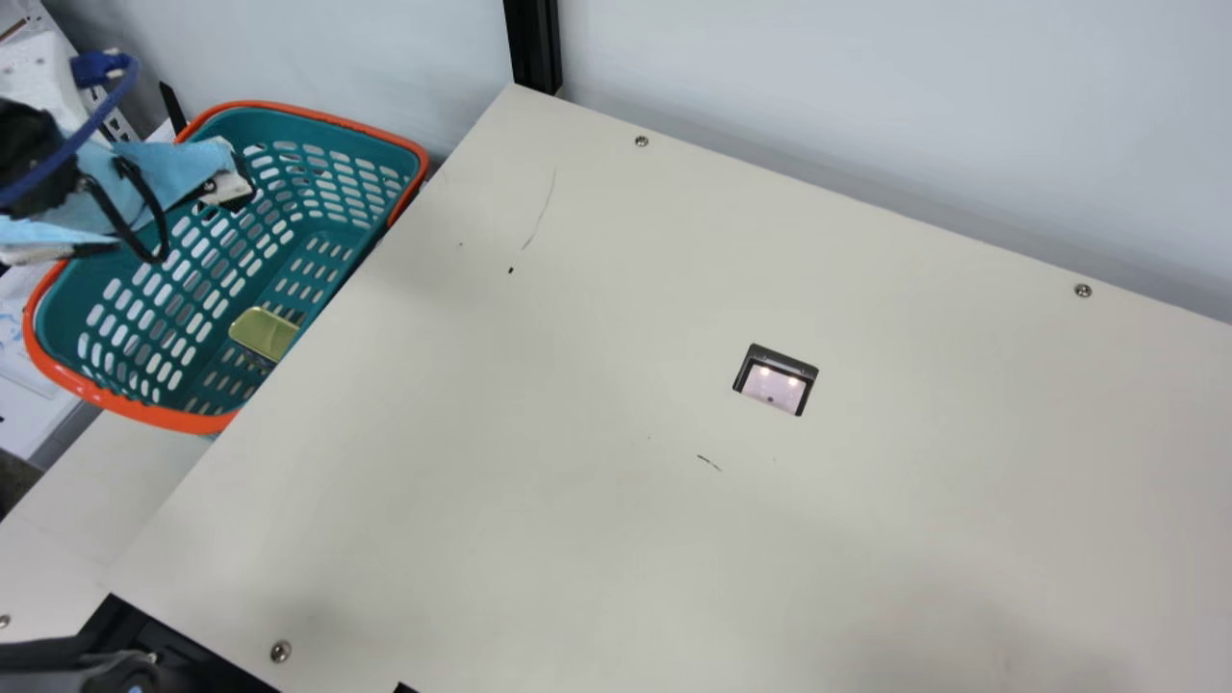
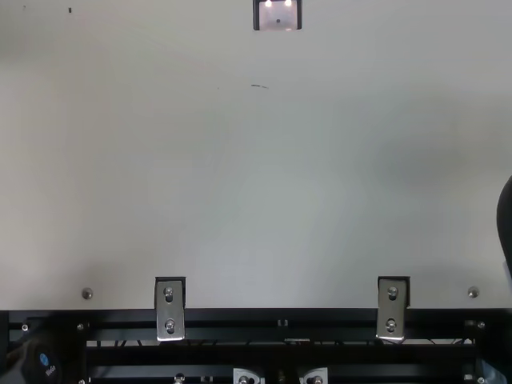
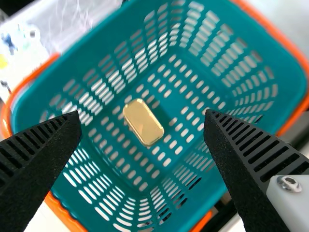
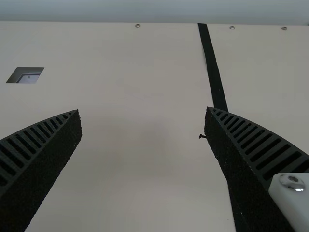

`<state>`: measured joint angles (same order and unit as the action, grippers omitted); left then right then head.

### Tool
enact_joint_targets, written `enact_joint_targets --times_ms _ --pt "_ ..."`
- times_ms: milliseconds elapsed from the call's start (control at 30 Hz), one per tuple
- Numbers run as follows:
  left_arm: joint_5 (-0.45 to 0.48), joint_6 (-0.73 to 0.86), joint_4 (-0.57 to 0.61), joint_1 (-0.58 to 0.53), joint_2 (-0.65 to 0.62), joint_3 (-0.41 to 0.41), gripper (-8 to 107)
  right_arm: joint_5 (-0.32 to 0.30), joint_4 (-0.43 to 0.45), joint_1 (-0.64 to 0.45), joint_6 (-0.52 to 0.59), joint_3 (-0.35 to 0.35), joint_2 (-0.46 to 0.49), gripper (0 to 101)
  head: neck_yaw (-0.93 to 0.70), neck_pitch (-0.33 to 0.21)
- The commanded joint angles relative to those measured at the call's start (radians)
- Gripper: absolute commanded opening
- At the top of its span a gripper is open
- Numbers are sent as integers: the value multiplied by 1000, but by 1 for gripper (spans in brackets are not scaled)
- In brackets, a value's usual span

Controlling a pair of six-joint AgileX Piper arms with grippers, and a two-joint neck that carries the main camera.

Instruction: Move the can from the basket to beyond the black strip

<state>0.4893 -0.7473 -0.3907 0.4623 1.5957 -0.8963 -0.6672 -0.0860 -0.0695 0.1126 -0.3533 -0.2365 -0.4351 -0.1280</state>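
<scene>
Hangs left claw (image 1: pixel 175 219), parted, over teal basket (image 1: pixel 154 416) at nine o'clock in the main view, with gold-topped can (image 1: pixel 262 332) on basket floor; aims right claw (image 4: pixel 143 113), also spread, toward desk (image 1: pixel 616 529) and black strip (image 4: pixel 211 63).

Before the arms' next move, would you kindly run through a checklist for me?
1. Gold-topped can in the basket: ok, on its floor.
2. Left gripper open above the basket: ok.
3. Left gripper down around the can: not ok, it lies lower.
4. Right gripper open, holding nothing: ok.
5. Black strip in sight: ok, in the right wrist view.
6. Weight of the can: cannot tell.
</scene>
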Motion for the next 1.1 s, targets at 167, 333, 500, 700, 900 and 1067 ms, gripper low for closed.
enact_joint_targets --times_ms 167,333,500,700,900,1067 --pt "-3 -119 -2 17 193 -45 90 0 0 0 0 0 0 101 -14 -29" --pt "-1 -156 16 26 298 -90 90 0 0 0 0 0 0 101 -14 -29" --pt "7 -162 47 35 390 -140 90 0 0 0 0 0 0 101 -14 -29" --pt "20 -152 76 44 488 -207 90 0 0 0 0 0 0 101 -14 -29" --pt "40 -130 99 47 580 -283 90 0 0 0 0 0 0 101 -14 -29" --pt "71 -124 126 54 645 -347 90 0 0 0 0 0 0 101 -14 -29"
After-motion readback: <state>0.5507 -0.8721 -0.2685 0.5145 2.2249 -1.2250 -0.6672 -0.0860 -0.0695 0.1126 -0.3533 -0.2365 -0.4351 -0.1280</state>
